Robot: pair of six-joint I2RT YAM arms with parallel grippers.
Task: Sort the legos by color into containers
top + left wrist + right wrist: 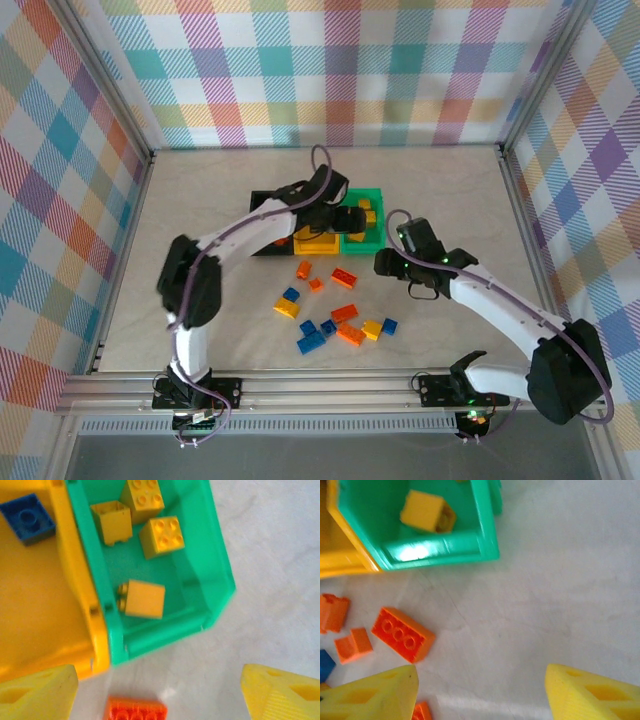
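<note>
My left hand [159, 685] and right hand [481, 682] both gape empty; the orange brick [402, 635] looks light, rigid, slick, so I'd pinch its long flat sides.

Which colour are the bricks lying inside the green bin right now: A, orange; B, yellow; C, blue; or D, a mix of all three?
B: in the left wrist view, the four yellow bricks are all that lies in the green bin, with no orange or blue brick among them.
</note>
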